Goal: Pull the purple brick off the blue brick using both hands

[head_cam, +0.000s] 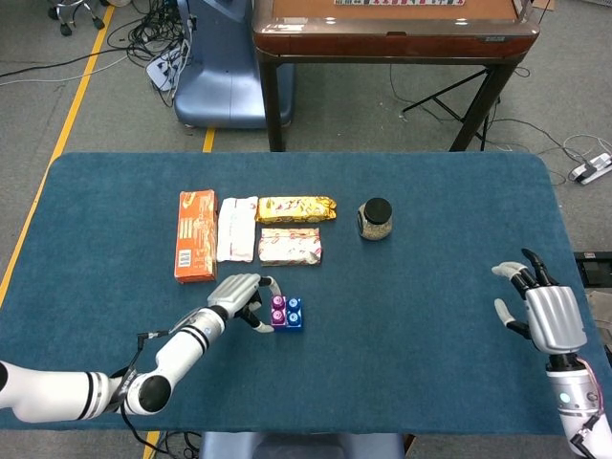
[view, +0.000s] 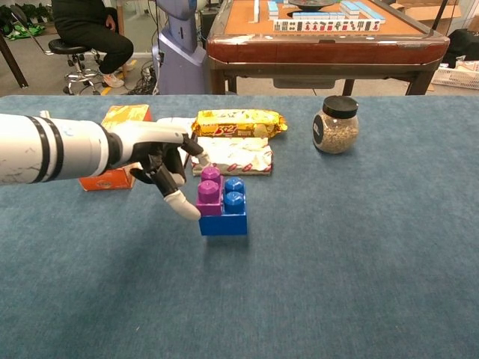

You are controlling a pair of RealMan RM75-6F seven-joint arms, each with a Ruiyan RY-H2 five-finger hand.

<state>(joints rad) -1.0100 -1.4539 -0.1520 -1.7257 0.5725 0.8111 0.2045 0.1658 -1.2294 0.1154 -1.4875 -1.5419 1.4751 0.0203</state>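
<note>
The purple brick (view: 209, 197) sat on the blue brick (view: 224, 215) near the table's middle, beside the left hand (view: 161, 161), whose fingertips seemingly touched it; the right hand (head_cam: 538, 308) hung spread, far right.

No words or numbers can be read clearly here. The yellow snack bag (view: 239, 123) at the far side of the desk (view: 374, 262) has red letters on it, but they are too blurry to read. The orange box (head_cam: 195, 235) on the left has small print, also too small to read. The white wrapper (view: 233, 156) shows red marks, not clear words.
</note>
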